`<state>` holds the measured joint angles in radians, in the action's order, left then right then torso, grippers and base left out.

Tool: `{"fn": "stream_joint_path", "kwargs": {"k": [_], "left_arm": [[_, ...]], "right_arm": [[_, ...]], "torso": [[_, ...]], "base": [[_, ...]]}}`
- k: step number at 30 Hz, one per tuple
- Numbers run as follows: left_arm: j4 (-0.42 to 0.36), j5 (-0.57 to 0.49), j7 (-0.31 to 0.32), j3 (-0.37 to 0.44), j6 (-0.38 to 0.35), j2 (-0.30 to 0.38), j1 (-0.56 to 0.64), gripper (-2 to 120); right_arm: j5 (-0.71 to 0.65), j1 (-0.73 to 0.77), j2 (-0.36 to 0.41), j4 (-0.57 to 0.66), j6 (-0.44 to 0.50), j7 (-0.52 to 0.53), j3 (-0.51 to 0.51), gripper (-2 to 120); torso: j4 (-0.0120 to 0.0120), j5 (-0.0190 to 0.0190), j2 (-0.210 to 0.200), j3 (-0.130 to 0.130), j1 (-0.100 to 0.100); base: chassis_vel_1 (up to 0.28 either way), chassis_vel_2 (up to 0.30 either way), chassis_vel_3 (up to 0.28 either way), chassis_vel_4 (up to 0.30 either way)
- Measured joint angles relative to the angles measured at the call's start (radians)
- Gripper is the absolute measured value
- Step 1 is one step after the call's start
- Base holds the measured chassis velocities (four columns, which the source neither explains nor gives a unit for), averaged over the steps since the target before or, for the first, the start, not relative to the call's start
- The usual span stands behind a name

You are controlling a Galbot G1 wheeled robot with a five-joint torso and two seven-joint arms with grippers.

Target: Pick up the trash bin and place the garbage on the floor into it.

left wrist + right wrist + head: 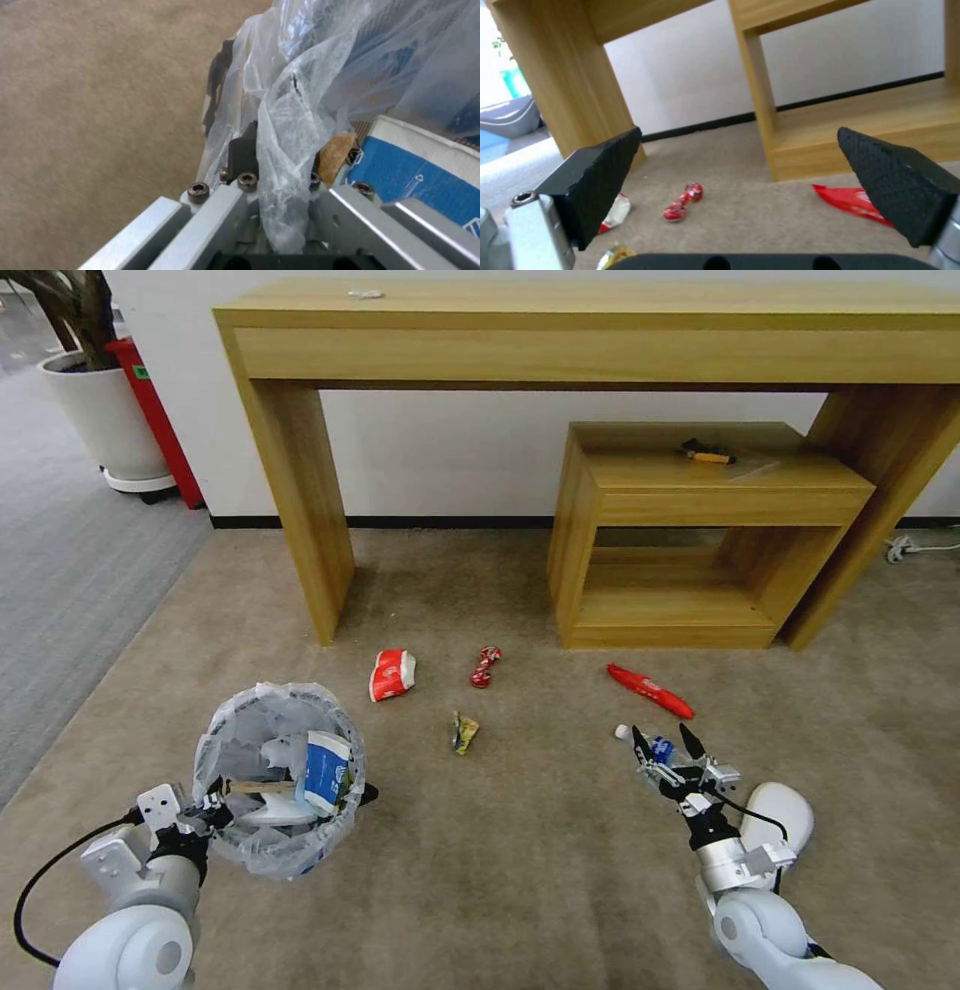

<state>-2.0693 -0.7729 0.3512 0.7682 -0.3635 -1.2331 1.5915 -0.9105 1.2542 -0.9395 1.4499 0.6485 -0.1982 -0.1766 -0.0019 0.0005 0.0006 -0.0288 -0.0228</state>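
**The left gripper holds the bin, the right gripper is wide open over the floor**

From the head view, the trash bin [280,780] is low on the robot's left side. The left gripper [205,810] is clamped on its rim, on the side nearest the robot. A clear bag [240,720] lines the bin. Inside it sit a blue and white carton [326,770] and some white bits. The right gripper [668,748] hangs low on the right, with its fingers apart. A small clear bottle [640,740] lies just beside its tips; I cannot tell if they touch. A white slipper [785,815] lies by the right arm. More garbage is spread on the floor [520,830]: a red paper cup [392,674], a twisted red wrapper [485,666], a long red wrapper [650,691] and a small yellow-green wrapper [464,732]. They all lie in front of a tall wooden worktop [600,330] with a low wooden shelf [700,530] under it.

In the left wrist view, the left gripper [277,180] pinches the bag [295,112] and the bin's rim. The carton [415,176] is close by, inside the bin.

In the right wrist view, the two black fingers [605,180] stand far apart. Between them, farther off, lies the twisted red wrapper [682,201]. The long red wrapper [850,204] is near one finger, and the red paper cup [614,213] peeks out by the other.
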Motion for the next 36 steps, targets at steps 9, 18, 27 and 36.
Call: {"fn": "stream_joint_path", "kwargs": {"k": [9, 18, 27, 36], "left_arm": [[0.007, 0.006, -0.001, -0.006, 0.002, -0.01, -0.004, 0], [0.01, 0.008, -0.002, -0.013, 0.002, -0.015, -0.01, 0], [0.011, 0.008, -0.002, -0.01, 0.003, -0.013, -0.007, 0], [0.01, 0.009, -0.009, -0.01, 0.007, -0.021, -0.002, 0]], "right_arm": [[0.02, -0.005, -0.006, -0.026, 0.018, -0.006, 0.012, 100], [0.078, -0.033, -0.007, -0.07, 0.035, 0.012, 0.034, 100], [0.188, -0.075, 0.012, -0.128, 0.013, 0.069, 0.066, 100], [0.255, -0.157, 0.047, -0.303, -0.021, 0.095, 0.17, 100]], "torso": [[0.0, -0.0004, 0.0, 0.0, 0.0], [-0.0002, -0.0001, 0.0, 0.0, 0.0], [0.0002, -0.0004, 0.0, 0.0, 0.0], [-0.0001, -0.0001, 0.0, 0.0, 0.0]], "base": [[-0.179, -0.173, 0.152, 0.169], [-0.084, -0.091, 0.078, 0.077], [0.0, 0.0, 0.0, 0.0], [0.0, 0.0, 0.0, 0.0]]}}
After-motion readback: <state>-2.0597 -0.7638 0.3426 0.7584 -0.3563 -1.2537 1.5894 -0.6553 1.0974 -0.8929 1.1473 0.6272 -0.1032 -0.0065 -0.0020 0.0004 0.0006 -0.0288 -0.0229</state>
